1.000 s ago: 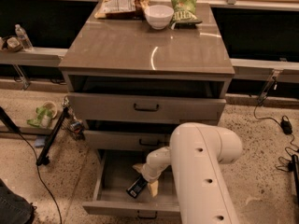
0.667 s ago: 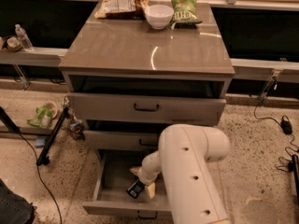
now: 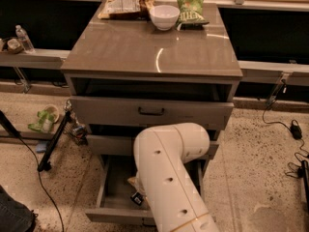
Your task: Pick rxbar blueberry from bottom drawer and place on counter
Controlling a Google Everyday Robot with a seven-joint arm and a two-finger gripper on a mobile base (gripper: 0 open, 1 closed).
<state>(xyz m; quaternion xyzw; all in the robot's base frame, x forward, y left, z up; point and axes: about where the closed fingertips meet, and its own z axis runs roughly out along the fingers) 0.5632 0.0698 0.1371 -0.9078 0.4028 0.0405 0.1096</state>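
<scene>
Three drawers, each standing open to a different degree: the middle drawer a little, the top drawer slightly further, the bottom drawer (image 3: 113, 214) furthest out, with its front edge near the lower border of the view. One white arm (image 3: 166, 178) comes up from the lower edge and bends down over the bottom drawer, covering its middle and right side.

The gripper (image 3: 133, 183) is down inside that drawer at the arm's left flank. Only a tan part of it shows, but it stands wide open and has hold of nothing. One bar (image 3: 137, 197), dark with a pale patch, lies just below that tan part on the drawer floor, close against the arm. I cannot tell whether the two are touching.

On the counter (image 3: 145, 52) there are three things, all along the back edge: one tan bag (image 3: 125, 4), one white bowl (image 3: 164, 16) and one green bag (image 3: 191, 8). The bowl sits between the bags. The front and middle of the counter are bare and glossy. Inside the bottom drawer, the left strip of floor is bare up to the side wall.

One bottle (image 3: 23, 37) stands on the ledge at left.
</scene>
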